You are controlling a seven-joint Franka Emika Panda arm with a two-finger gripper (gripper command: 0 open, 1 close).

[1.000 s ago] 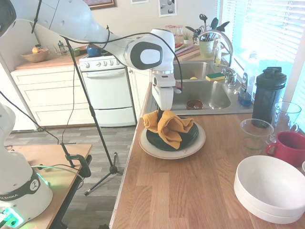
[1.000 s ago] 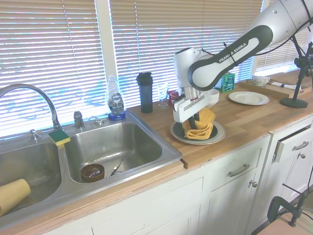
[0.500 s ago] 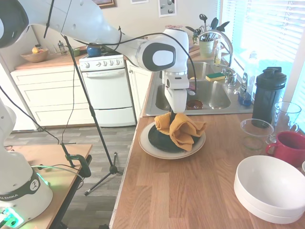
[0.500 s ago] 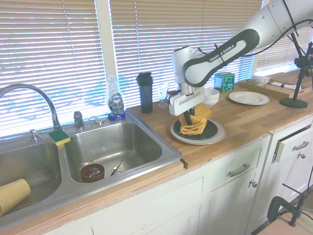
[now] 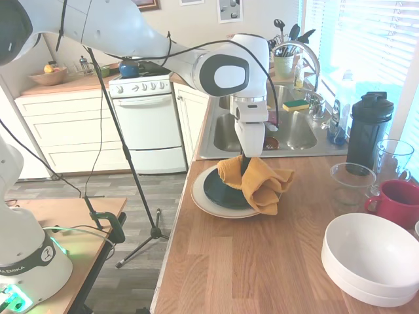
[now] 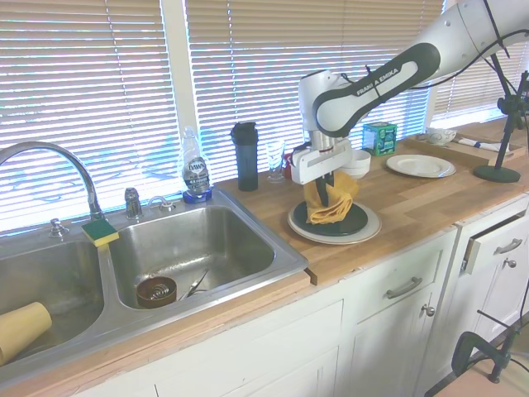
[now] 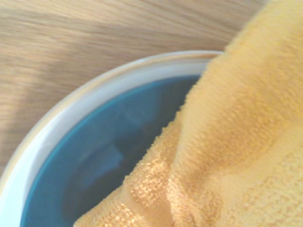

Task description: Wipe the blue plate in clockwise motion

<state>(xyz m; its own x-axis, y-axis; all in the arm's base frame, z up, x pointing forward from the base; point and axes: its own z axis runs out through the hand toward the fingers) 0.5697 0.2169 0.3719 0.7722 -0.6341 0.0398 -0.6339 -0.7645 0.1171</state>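
The white arm's two-finger gripper (image 5: 243, 161) points straight down, its fingers clamped on the bunched top of a mustard-yellow terry cloth (image 5: 260, 184). The cloth hangs in thick folds and rests on the round, glossy, dark teal-blue plate (image 5: 222, 189). In the first exterior view the cloth covers the plate's 3 o'clock side and spills over the rim toward the counter, leaving the 9 o'clock half of the plate bare. The blue plate sits nested on top of a larger cream-white plate (image 5: 207, 204), whose pale rim shows all round it. In the close wrist view, the yellow cloth (image 7: 236, 142) lies over the blue plate (image 7: 109, 156), ringed by the cream rim (image 7: 61, 118). Both plates stand on a light wooden butcher-block counter (image 5: 262, 261), near its front edge. At 12 o'clock from the plates is a stainless steel double sink (image 5: 288, 127). At 3 o'clock stand a clear glass bowl (image 5: 352, 180), a red mug (image 5: 396, 201) and a black shaker bottle (image 5: 368, 129). At 4 o'clock are stacked big white bowls (image 5: 372, 258).
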